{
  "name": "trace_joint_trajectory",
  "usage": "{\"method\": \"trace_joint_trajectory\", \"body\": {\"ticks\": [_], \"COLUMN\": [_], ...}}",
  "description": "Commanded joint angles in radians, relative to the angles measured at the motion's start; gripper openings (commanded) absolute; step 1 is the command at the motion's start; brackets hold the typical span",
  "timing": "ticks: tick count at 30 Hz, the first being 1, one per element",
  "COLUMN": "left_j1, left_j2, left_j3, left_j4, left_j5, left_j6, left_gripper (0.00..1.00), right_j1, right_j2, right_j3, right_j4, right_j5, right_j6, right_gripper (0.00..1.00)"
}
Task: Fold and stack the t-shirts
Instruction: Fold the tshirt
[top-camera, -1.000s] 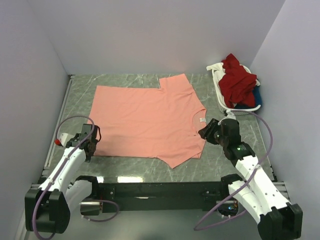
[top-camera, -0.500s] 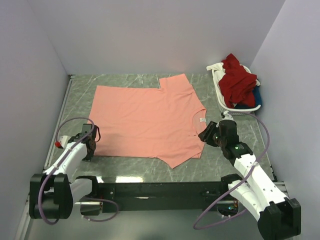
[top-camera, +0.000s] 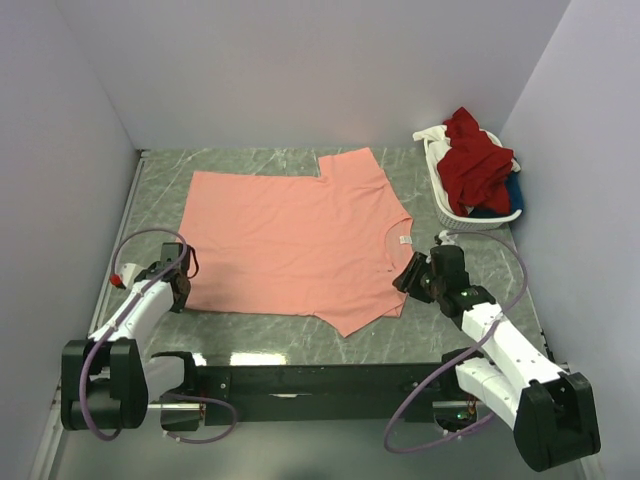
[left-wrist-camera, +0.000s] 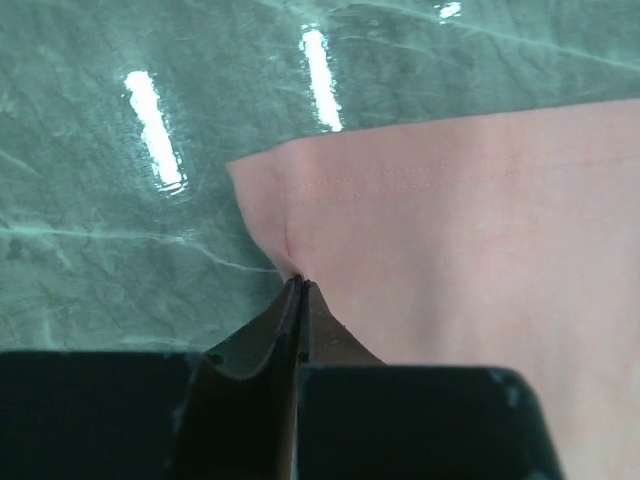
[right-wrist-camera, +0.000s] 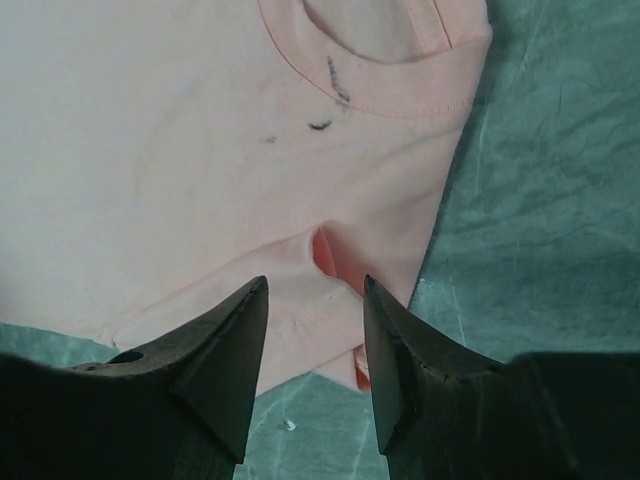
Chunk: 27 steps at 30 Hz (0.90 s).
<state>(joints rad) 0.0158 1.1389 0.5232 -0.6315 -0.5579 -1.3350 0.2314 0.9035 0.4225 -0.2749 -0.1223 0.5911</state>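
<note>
Salmon-pink t-shirt (top-camera: 290, 240) flat on the desk (top-camera: 250, 160), long axis left to right, collar toward the right, hem toward the left. Bare strips of desk beyond its far, left and near edges; walls close on three sides. Left tool (left-wrist-camera: 298, 288) pressed together, pinching the shirt's edge at the near-left hem corner. Right tool (right-wrist-camera: 312, 285) spread, straddling a raised fold just near of the collar. Basket (top-camera: 440, 205) at far right, heaped with a dark red shirt (top-camera: 475, 165), a white shirt (top-camera: 432, 135) and a blue shirt (top-camera: 512, 192).
</note>
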Motion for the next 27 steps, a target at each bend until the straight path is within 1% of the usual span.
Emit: {"method": "trace_joint_trajectory", "body": {"ticks": [1,11,19,27], "left_j1": [0.006,0.004,0.004,0.004], "left_j2": [-0.042,-0.061,-0.067,-0.051], "left_j3": [0.028,0.035,0.024,0.018], "left_j4": [0.033,0.053,0.075,0.093], "left_j5": [0.01,0.041,0.059,0.078], "left_j6": [0.046,0.089,0.105,0.115], "left_gripper": [0.04,0.01,0.01,0.01], "right_j1": [0.002,0.003,0.008,0.014], "right_j2": [0.006,-0.061,-0.041,-0.054], "right_j3": [-0.027,-0.1,-0.14,-0.145], "right_j4": [0.055,0.051,0.082,0.082], "right_j5": [-0.011,0.026,0.03,0.05], "right_j6": [0.03,0.111,0.139,0.148], "right_gripper": [0.5,0.49,0.43,0.41]}}
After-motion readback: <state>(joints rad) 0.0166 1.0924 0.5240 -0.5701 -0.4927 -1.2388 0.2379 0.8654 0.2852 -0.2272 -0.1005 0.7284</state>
